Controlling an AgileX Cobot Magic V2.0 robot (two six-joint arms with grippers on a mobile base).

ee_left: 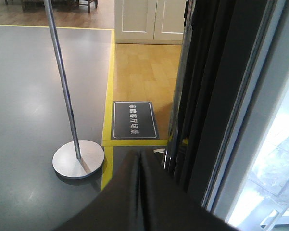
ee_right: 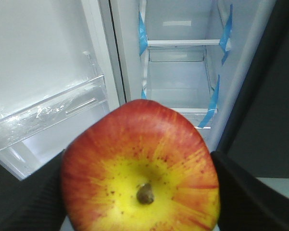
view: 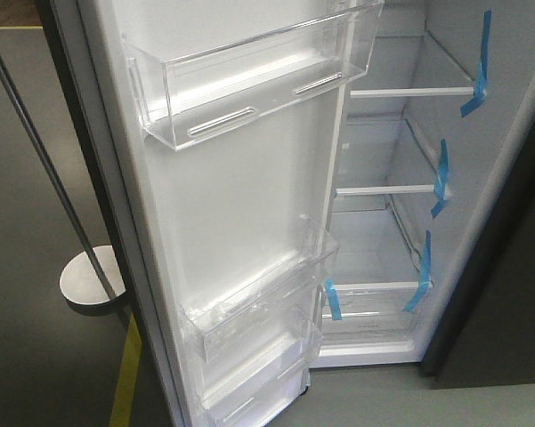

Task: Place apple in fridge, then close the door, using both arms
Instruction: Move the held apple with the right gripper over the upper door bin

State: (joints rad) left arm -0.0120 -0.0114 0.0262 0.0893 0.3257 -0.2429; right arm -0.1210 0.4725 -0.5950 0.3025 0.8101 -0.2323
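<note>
Apple is gripped in the right end effector, its dark fingers pressed on both flanks, sitting in front of the open fridge and outside the compartment. The stem dimple faces the right wrist camera, so I read the stem axis as running roughly toward the shelf bays. The door is swung wide with its white inner face toward the front camera. The opening runs from the door's hinge-side edge across to the fridge's right wall. Glass shelves split it into stacked bays, each with a white front lip. Blue tape strips hang at the shelf ends on the right wall, and one more sits low on the left. Clear bins stick out from the door, an upper bin and a lower bin, crowding the left side of the opening. A dark panel bounds the right side. The left end effector is closed, fingers together on nothing, near the door's dark outer edge. On that side stand a metal pole on a round base, a yellow floor line and a dark floor sign.
</note>
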